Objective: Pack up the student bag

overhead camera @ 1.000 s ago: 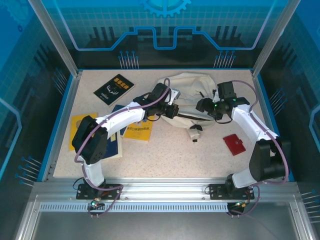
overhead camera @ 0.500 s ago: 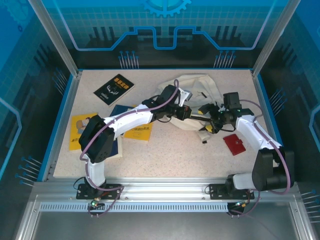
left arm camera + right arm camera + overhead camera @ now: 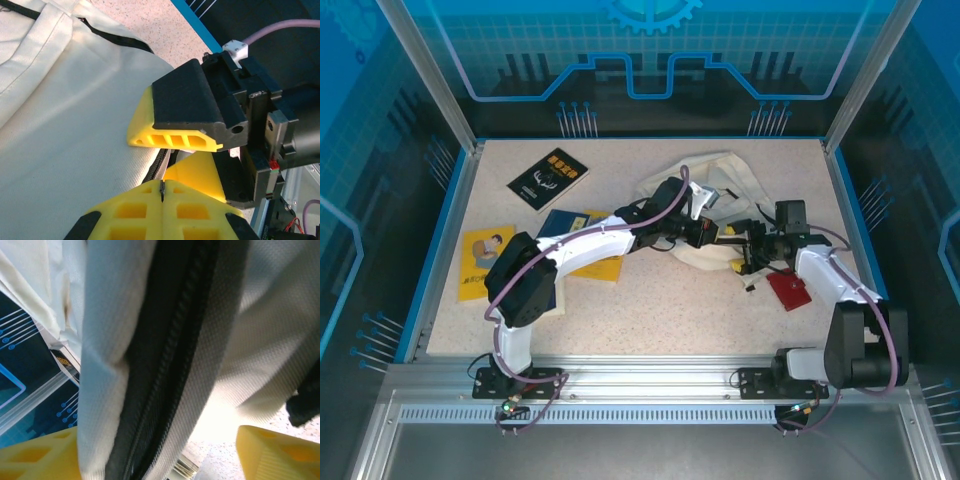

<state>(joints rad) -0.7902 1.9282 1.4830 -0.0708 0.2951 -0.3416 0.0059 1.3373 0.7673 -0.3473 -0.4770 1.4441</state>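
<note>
Evidently your left gripper [image 3: 162, 192] pinches the zipper edge [image 3: 170, 370] of the student bag [image 3: 725, 175] near the table's [image 3: 650, 290] middle, probably steadying it, while your right gripper [image 3: 160, 455] straddles that seam, fingers spread and unclamped.

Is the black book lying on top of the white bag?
No, the black book lies flat on the table, off to the left and well apart from the student bag.
</note>
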